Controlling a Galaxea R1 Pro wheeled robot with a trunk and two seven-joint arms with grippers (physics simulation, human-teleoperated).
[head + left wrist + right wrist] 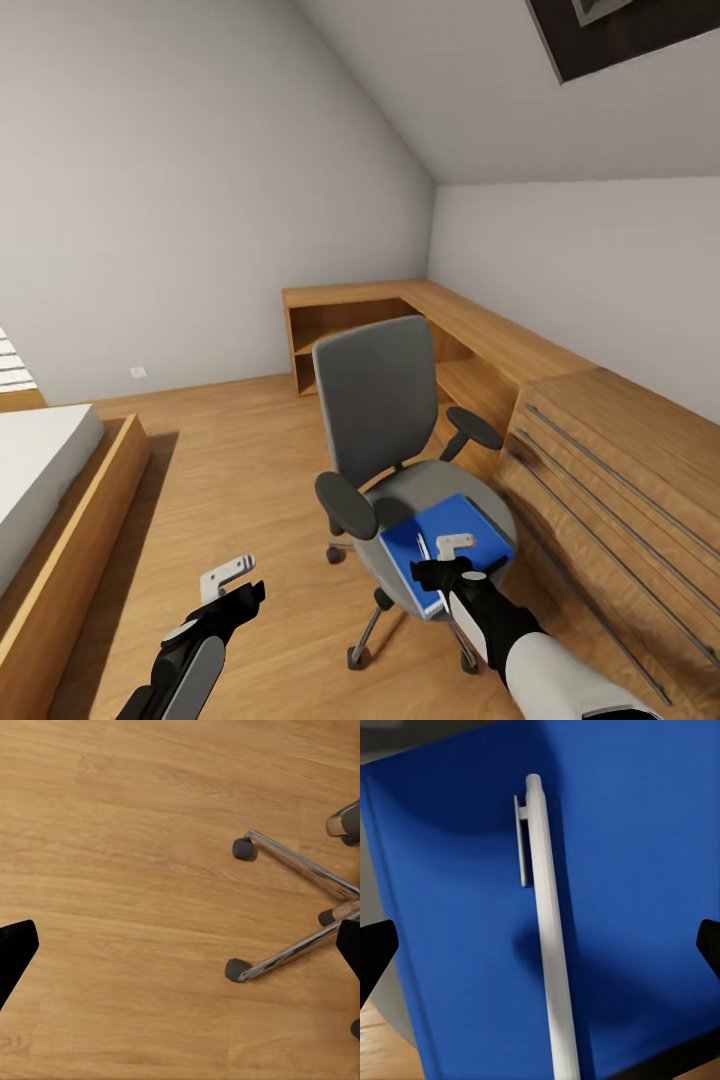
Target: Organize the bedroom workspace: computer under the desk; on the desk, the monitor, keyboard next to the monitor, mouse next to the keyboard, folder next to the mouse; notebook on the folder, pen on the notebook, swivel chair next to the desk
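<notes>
A: Status? Right gripper (452, 556) spread wide over slim white pen (547, 937) on thick bright blue folder (445, 548), atop grey padded swivel chair (385, 420).
B: Left gripper (232, 583) open too, idle above wood floor (112, 870).
A: Advice: centre on barrel, descend straight, close gently.

the swivel chair (385, 440) stands on the wooden floor, with a grey padded back and seat, black oval armrests and a metal base with wheels (300, 907), and its back is upright. on its seat lies the folder (430, 545), a bright blue rectangle lying flat and turned at an angle, one corner reaching over the front edge of the seat. the slim white pen (549, 937) with a clip near one end lies flat on the blue cover, along the folder's length.
</notes>
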